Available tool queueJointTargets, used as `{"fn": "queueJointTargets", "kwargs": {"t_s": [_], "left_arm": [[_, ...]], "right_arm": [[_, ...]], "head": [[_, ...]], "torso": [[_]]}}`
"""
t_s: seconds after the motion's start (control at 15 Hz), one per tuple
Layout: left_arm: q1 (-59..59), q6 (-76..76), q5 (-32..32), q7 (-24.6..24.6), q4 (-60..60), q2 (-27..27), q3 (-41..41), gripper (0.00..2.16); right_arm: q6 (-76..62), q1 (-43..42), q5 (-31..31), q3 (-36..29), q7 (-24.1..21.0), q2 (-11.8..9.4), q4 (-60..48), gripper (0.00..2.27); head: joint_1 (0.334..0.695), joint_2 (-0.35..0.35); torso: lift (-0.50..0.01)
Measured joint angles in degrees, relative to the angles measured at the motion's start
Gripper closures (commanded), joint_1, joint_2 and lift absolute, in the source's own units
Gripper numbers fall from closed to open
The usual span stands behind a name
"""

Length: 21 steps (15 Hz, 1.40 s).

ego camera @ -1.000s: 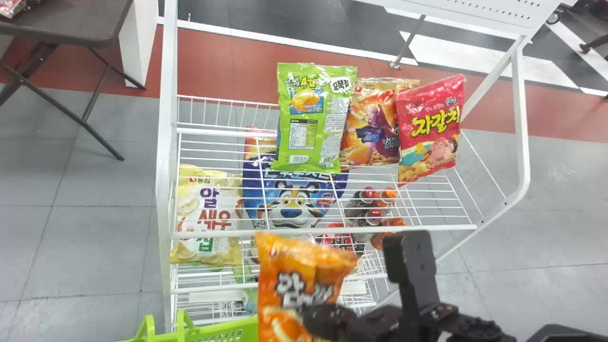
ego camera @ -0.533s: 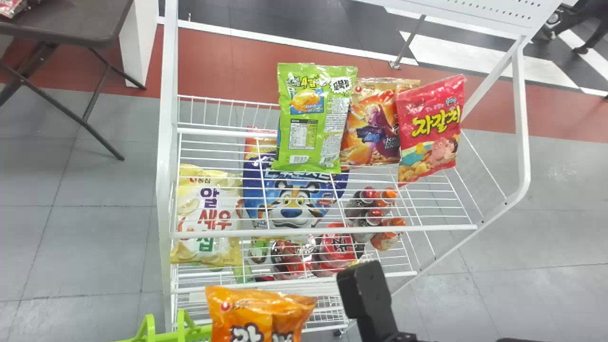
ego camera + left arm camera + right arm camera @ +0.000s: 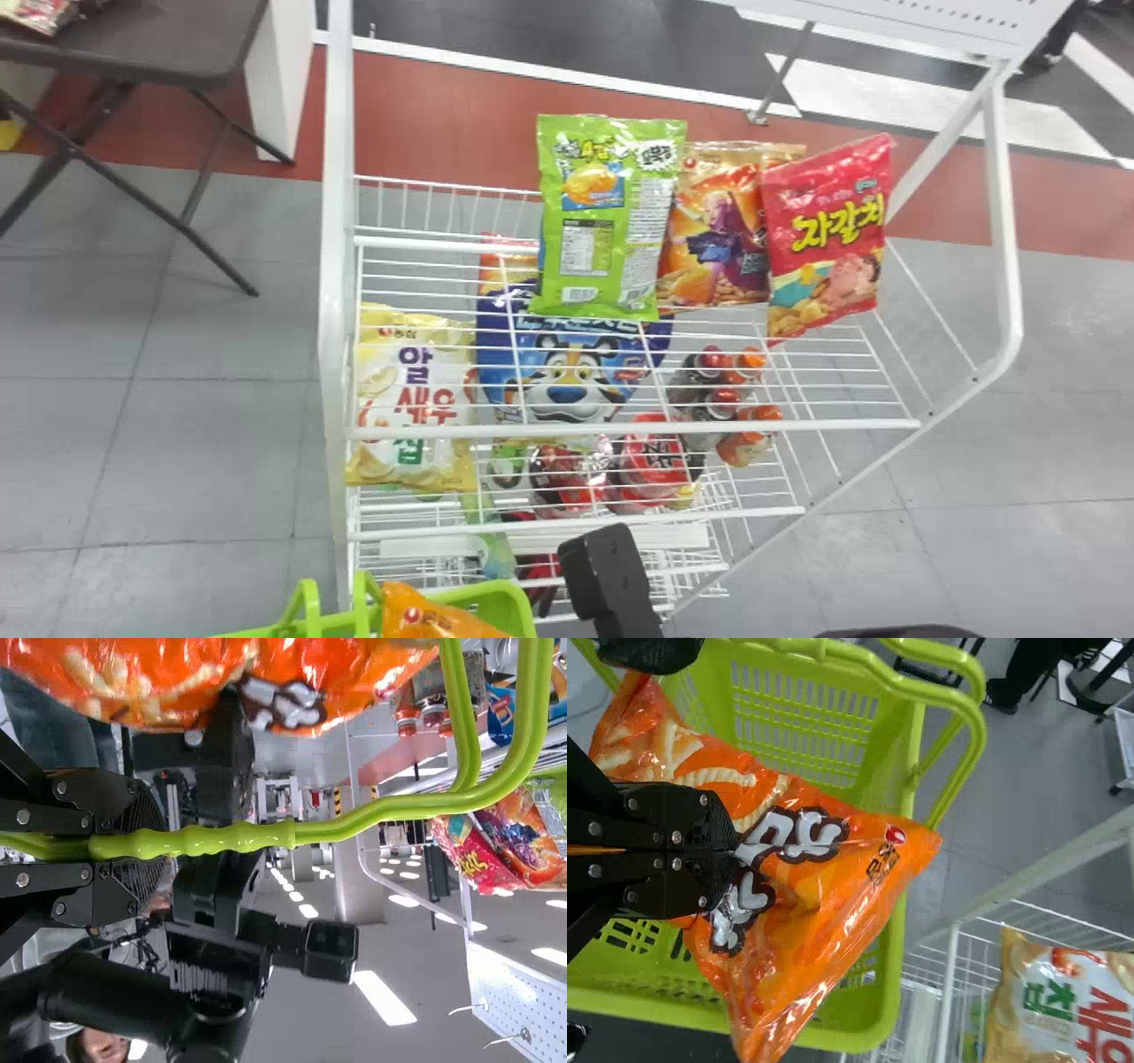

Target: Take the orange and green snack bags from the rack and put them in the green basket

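- Evidently the right claw (image 3: 733, 850) was clamped on the orange snack bag (image 3: 833, 868), its two fingers pressed together over a fold of the film, with the printed front spreading out past the fingertips.
- Beyond the claw's tips, behind the bag, lay the open green basket (image 3: 886, 1010); the bag hung over its mouth, one corner reaching across the rim, and how deep it sat could not be told.
- Near that claw, the left claw (image 3: 146, 846) was closed round the basket's handle (image 3: 239, 837), steadying it for the drop.
- The step in hand, as I judged it, was placing the orange bag. What came next for the claw was to bring that stray corner inside the rim, sink a little, then part its fingers; letting go too soon might have left the bag draped over the edge.
- Farther out, ahead of the claw and somewhat to the robot's right, the green snack bag (image 3: 607, 221) stood on the upper part of the rack (image 3: 532, 431), its side just against an orange-brown bag (image 3: 716, 230). It was the next pick, and likely wanted a careful grip so as not to drag that neighbour along.
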Motion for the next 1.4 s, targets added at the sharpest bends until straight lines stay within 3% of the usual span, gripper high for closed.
{"fn": "queueJointTargets", "kwargs": {"t_s": [0.2, 0.27, 0.33, 0.53, 0.6, 0.67, 0.73, 0.8, 1.0, 1.4], "left_arm": [[0.07, -0.01, 0.0, -0.21, -0.04, 0.01, -0.06, 2.02], [0.08, -0.01, 0.0, -0.27, -0.09, 0.04, -0.08, 2.02], [0.08, -0.01, 0.0, -0.33, -0.1, 0.08, -0.08, 2.02], [0.08, -0.01, 0.0, -0.47, -0.11, 0.17, -0.08, 2.02], [0.07, -0.01, 0.0, -0.49, -0.11, 0.18, -0.08, 2.02], [0.03, -0.01, 0.0, -0.49, -0.11, 0.19, -0.08, 2.02], [0.0, -0.01, 0.0, -0.48, -0.08, 0.19, -0.08, 2.02], [-0.03, -0.01, 0.0, -0.48, -0.04, 0.19, -0.07, 2.02], [-0.09, -0.01, 0.0, -0.46, 0.06, 0.24, 0.0, 2.02], [-0.25, -0.01, 0.0, -0.45, 0.04, 0.18, -0.03, 2.02]], "right_arm": [[-2.43, -1.9, 0.41, 1.55, 0.12, 0.62, 4.77, 2.25], [-3.03, -2.59, 0.68, 2.0, 0.14, 0.76, 6.41, 2.1], [-3.18, -3.33, 0.82, 2.33, 0.48, 0.82, 7.88, 1.72], [0.26, -6.78, 0.76, 3.02, 1.79, 1.23, 13.64, 1.61], [1.23, -7.74, 0.91, 3.44, 1.72, 1.37, 15.1, 1.42], [1.72, -8.85, 1.17, 3.91, 1.68, 1.52, 16.48, 0.93], [1.89, -9.49, 1.35, 4.16, 1.68, 1.62, 17.09, 0.12], [1.96, -9.36, 1.8, 4.26, 1.45, 1.65, 16.52, 0.0], [1.99, -5.86, 5.79, 4.44, 0.0, 1.62, 8.06, 0.05], [1.99, -0.5, 5.51, 0.41, 0.2, 1.23, -6.85, 0.07]], "head": [[0.695, -0.185], [0.695, -0.176], [0.695, -0.17], [0.695, -0.161], [0.695, -0.163], [0.695, -0.163], [0.695, -0.158], [0.695, -0.158], [0.695, -0.195], [0.695, -0.238]], "torso": [[0.0], [0.0], [0.0], [0.0], [0.0], [0.0], [0.0], [0.0], [0.0], [0.0]]}}
